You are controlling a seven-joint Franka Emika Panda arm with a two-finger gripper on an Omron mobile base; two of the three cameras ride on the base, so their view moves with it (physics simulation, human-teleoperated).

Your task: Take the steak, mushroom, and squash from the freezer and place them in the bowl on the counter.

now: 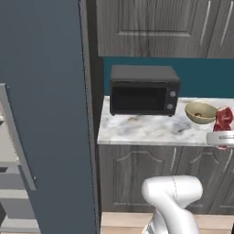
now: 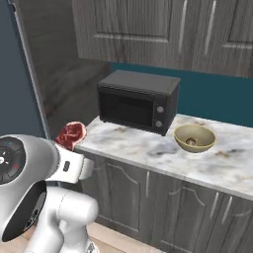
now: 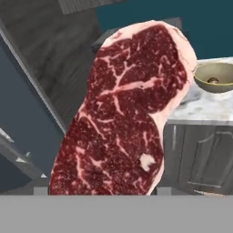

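Steak (image 3: 123,113) upright between fingers (image 3: 40,191)

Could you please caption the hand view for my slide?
Gripper carries the steak toward the bowl on the counter.

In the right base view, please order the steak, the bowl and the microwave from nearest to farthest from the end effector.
1. The steak, at the end effector itself, left of the counter's edge.
2. The microwave, on the counter's left part.
3. The bowl, on the counter, right of the microwave.

White arm reaches fwd, wrist about level, pincer (image 3: 98,193) apparently clamped on steak (image 3: 125,113).
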